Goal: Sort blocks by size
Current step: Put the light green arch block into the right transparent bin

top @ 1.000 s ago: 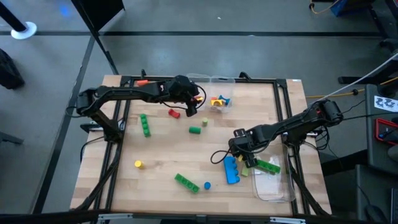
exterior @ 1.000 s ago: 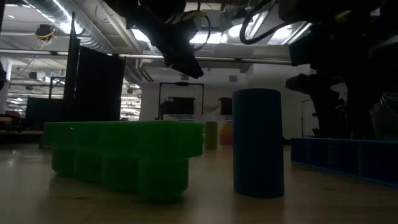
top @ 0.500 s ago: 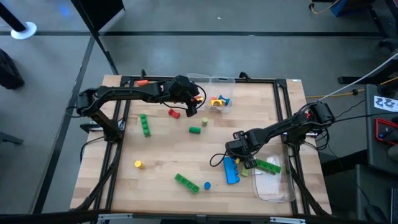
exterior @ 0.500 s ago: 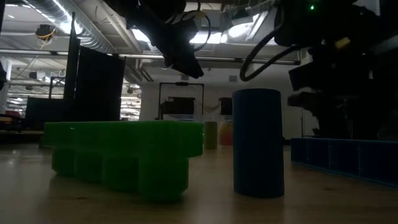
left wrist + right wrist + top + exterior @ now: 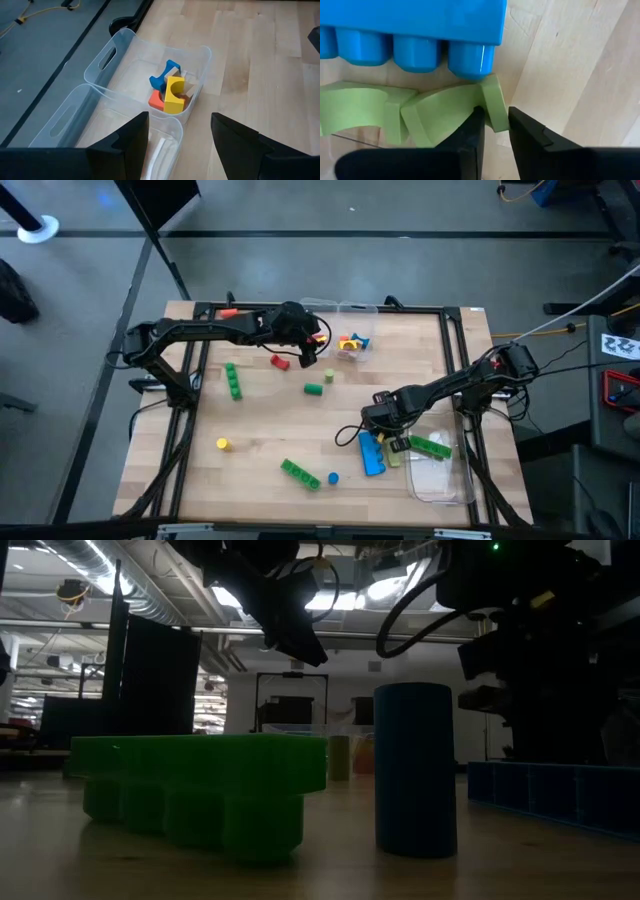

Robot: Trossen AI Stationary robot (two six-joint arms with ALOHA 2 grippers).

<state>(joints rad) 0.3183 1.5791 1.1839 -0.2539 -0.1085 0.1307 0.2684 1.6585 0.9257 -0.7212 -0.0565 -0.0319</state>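
Blocks lie scattered over the wooden table (image 5: 270, 430). On its left side sits a green brick (image 5: 233, 380), with a red block (image 5: 280, 361) beyond it and a green cylinder (image 5: 314, 389) and a lime cylinder (image 5: 329, 376) nearer the middle. Toward the near edge are a yellow cylinder (image 5: 222, 444), a second green brick (image 5: 298, 472) and a small blue cylinder (image 5: 332, 477). In the low view that brick and cylinder stand closest to the camera, a little apart.

The right gripper (image 5: 390, 436) is down at the table's right side, just beside a blue brick (image 5: 371, 452). Its wrist view shows the fingers (image 5: 470, 135) drawn narrow around the thin end of a curved lime block (image 5: 445, 112), which touches the blue brick's studs. A twin lime piece (image 5: 355, 102) lies just beside it. A third green brick (image 5: 430, 446) rests at the rim of a clear tray (image 5: 440, 478) near the right edge.

The left gripper (image 5: 310, 350) hangs above the far part of the table with its fingers (image 5: 125, 140) half open and holding nothing. Ahead of it is a clear bin (image 5: 120, 42) containing blue, yellow and red pieces (image 5: 170, 92), and a second clear bin (image 5: 60, 120) sits against it.
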